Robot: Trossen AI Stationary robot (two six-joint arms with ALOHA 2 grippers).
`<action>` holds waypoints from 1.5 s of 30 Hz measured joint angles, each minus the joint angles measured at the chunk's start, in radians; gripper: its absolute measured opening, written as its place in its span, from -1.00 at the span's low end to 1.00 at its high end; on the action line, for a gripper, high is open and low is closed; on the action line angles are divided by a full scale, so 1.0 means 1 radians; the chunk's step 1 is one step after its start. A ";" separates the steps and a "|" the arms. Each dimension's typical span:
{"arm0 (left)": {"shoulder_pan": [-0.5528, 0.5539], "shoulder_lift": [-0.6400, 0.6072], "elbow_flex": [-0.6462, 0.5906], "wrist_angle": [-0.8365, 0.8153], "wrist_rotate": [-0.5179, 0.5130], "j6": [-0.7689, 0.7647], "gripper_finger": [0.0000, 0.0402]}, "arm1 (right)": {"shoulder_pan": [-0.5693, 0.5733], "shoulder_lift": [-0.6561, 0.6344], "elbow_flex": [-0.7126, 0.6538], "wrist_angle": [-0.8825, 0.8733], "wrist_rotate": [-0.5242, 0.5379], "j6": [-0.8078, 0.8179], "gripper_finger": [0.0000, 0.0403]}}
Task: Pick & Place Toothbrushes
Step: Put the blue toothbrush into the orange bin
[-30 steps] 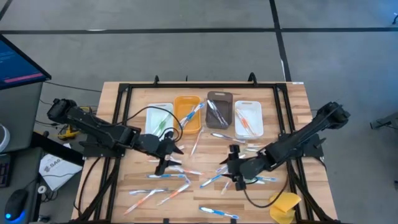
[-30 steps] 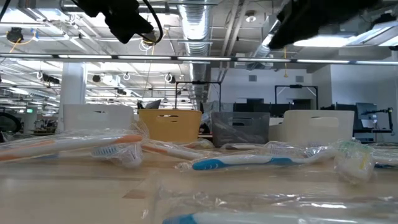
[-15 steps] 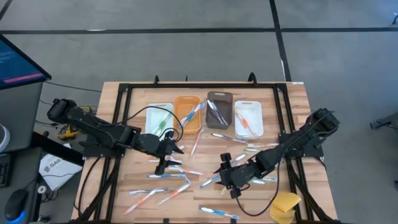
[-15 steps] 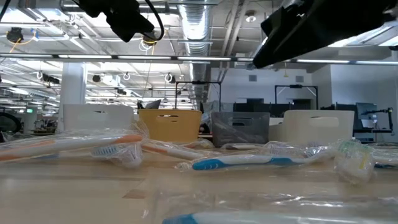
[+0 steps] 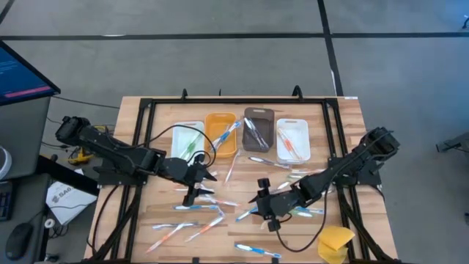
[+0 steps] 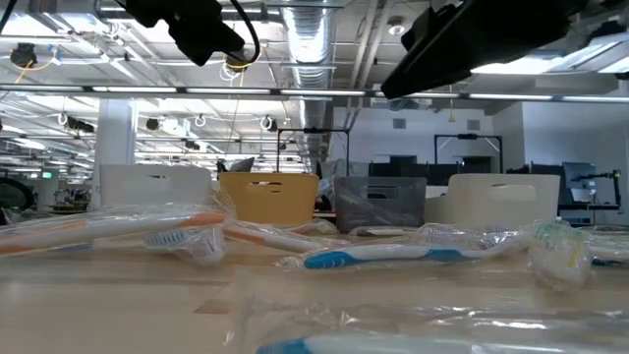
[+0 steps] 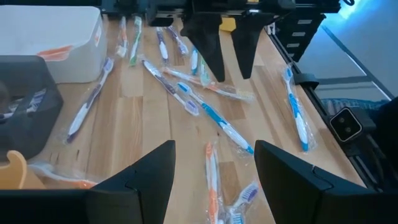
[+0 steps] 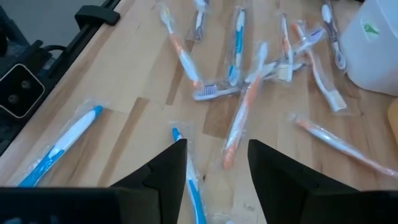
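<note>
Toothbrushes (image 5: 212,213) scattered across table (image 5: 344,117); some in bins (image 5: 256,130). Right gripper (image 5: 265,210) over mid-table brushes, fingers parted, holding nothing. Left gripper (image 5: 199,183) near white bin, spread wide, empty.

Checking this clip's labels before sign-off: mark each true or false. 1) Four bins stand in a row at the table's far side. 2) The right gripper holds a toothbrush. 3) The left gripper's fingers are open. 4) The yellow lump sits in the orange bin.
1) True: white bin, orange bin, dark bin, white bin.
2) False: the right gripper is empty above wrapped toothbrushes.
3) True: the left gripper is spread, holding nothing.
4) False: the yellow lump lies near the table's front right corner.
</note>
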 joint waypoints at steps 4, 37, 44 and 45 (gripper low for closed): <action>0.000 0.000 0.000 0.000 0.000 -0.008 0.06 | -0.002 0.000 0.000 0.000 -0.001 -0.005 -0.18; 0.000 0.000 0.000 0.000 0.016 -0.066 0.06 | 0.029 0.000 0.147 -0.247 -0.007 -0.165 -0.39; 0.000 0.000 0.000 -0.001 0.017 -0.066 0.06 | 0.020 0.002 0.151 -0.262 -0.011 -0.191 -0.39; 0.000 0.000 0.000 -0.001 0.016 -0.065 0.06 | 0.014 0.011 0.152 -0.256 -0.011 -0.191 -0.39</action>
